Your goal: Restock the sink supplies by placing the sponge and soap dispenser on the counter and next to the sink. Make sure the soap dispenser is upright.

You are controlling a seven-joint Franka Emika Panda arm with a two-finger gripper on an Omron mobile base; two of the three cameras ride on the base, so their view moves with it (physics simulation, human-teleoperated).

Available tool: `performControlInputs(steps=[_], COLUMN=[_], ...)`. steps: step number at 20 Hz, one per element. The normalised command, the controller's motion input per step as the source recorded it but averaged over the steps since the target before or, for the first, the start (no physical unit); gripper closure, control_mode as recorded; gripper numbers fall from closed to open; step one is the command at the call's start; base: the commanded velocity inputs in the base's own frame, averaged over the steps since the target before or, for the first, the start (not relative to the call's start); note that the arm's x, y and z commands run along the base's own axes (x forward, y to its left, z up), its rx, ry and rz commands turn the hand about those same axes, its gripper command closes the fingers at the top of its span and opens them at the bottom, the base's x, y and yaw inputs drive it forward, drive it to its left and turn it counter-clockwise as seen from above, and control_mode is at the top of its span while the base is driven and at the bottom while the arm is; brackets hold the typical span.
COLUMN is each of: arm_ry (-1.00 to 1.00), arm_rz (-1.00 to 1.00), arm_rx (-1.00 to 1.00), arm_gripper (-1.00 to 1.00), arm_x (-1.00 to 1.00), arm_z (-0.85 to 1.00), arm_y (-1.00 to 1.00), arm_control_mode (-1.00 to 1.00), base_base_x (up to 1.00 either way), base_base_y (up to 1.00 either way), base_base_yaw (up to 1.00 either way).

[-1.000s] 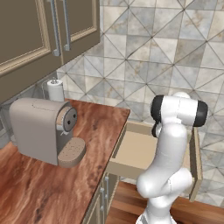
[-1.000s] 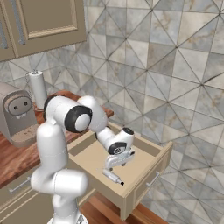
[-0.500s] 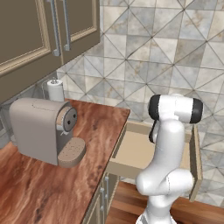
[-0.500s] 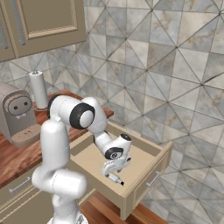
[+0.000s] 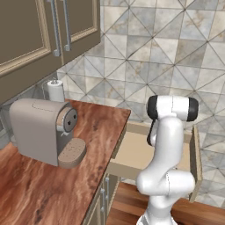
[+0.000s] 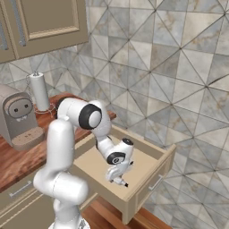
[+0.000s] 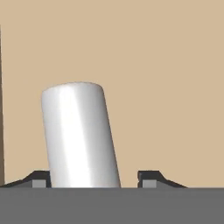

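Dispenser point(image 7: 81, 135): lying in drawer point(image 6: 147, 172); likely rigid, smooth, light, slippery. Take mid-body. Gripper point(image 7: 94, 178) fingers apart, straddling it, right pad clear.

light: even, bright | shadows: faint | focus: soft, low-resolution render

Kitchen corner I see around the coffee machine point(image 5: 41, 131).
Grey triangle-tiled wall point(image 5: 167, 52) behind it; brown upper cabinets point(image 5: 39, 30) above; paper towel roll point(image 5: 56, 90) just behind; wood floor point(image 5: 127, 204) below right.
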Motion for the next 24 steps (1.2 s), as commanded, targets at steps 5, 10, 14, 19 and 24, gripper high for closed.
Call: performControlInputs(steps=[5, 10, 14, 19, 24], arm_ry=[-0.02, -0.17, -0.18, -0.18, -0.12], arm_rz=[0.06, 0.04, 0.01, 0.00, 0.00], arm_rx=[-0.03, -0.01, 0.00, -0.02, -0.02], arm_gripper=[1.00, 1.00, 1.00, 1.00, 1.00], arm_x=[-0.23, -0.36, -0.47, -0.35, -0.06], arm_z=[-0.77, -0.45, 0.22, 0.98, 1.00], arm_y=[0.00, 0.06, 0.01, 0.00, 0.00], arm_control_mode=[-1.00, -1.00, -1.00, -1.00, -1.00], base_base_x=[0.00, 0.00, 0.00, 0.00, 0.00], base_base_y=[0.00, 0.00, 0.00, 0.00, 0.00], base_base_yaw=[0.00, 0.00, 0.00, 0.00, 0.00])
